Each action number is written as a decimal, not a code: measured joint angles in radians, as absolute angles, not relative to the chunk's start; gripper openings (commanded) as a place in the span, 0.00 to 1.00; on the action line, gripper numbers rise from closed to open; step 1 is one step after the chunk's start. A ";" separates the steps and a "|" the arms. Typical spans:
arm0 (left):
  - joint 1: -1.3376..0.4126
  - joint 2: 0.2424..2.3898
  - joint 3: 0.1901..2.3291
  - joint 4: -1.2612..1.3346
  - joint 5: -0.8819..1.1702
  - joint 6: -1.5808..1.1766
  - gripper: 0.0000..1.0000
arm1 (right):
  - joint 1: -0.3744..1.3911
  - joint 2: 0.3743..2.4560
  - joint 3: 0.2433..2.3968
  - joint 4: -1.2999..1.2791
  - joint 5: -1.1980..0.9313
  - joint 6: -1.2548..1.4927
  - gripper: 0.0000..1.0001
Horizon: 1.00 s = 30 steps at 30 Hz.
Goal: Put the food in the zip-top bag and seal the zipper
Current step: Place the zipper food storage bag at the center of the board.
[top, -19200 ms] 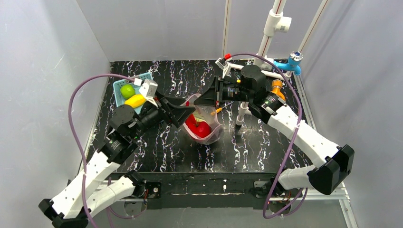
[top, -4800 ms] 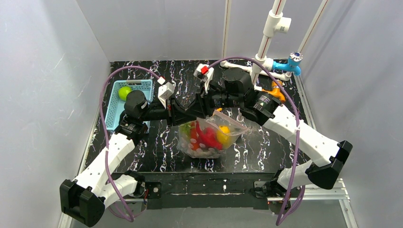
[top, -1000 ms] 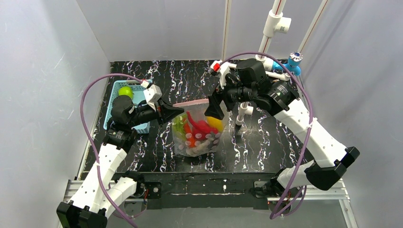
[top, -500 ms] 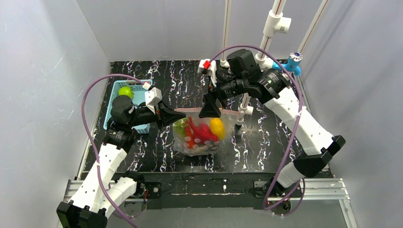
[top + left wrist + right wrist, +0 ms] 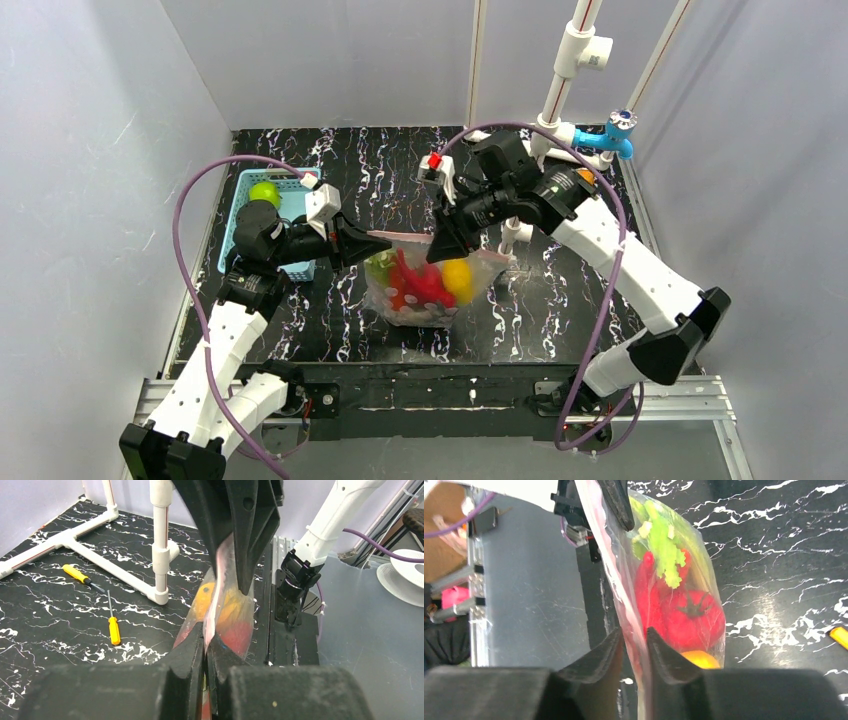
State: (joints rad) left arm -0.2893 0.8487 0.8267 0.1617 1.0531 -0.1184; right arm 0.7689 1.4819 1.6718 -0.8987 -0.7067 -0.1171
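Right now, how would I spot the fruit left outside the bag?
At the left of the black marbled table sits a light blue basket. The round green fruit lies in its far end, the only food seen outside the clear bag.

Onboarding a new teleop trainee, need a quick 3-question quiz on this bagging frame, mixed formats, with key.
1. True or false: the round green fruit lies in the blue basket, outside the zip-top bag.
2. The right gripper is closing on: A) the zipper; B) the blue basket; C) the round green fruit.
3. Which gripper pinches the zipper end nearer the blue basket?

Key:
1. True.
2. A: its fingers are closing around the pink strip at the bag's mouth.
3. The left gripper.
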 measured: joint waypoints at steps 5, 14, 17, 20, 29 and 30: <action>-0.291 0.850 0.827 0.163 1.022 -0.127 0.27 | 0.770 1.386 1.585 -0.804 -0.658 -0.063 0.01; -0.290 0.839 0.839 0.074 0.724 -0.091 0.74 | 0.776 1.321 1.508 -0.663 -0.464 0.080 0.01; -0.290 0.815 0.839 0.037 0.533 -0.072 0.76 | 0.776 1.322 1.510 -0.637 -0.389 0.110 0.01; -0.290 0.792 0.839 -0.001 0.324 -0.051 0.79 | 0.777 1.338 1.539 -0.634 -0.304 0.125 0.01; -0.290 0.786 0.839 -0.070 -0.044 -0.019 0.95 | 0.780 1.410 1.704 -0.674 -0.017 0.087 0.01; -0.290 0.787 0.839 -0.075 -0.059 -0.018 0.95 | 0.780 1.413 1.718 -0.682 0.010 0.077 0.01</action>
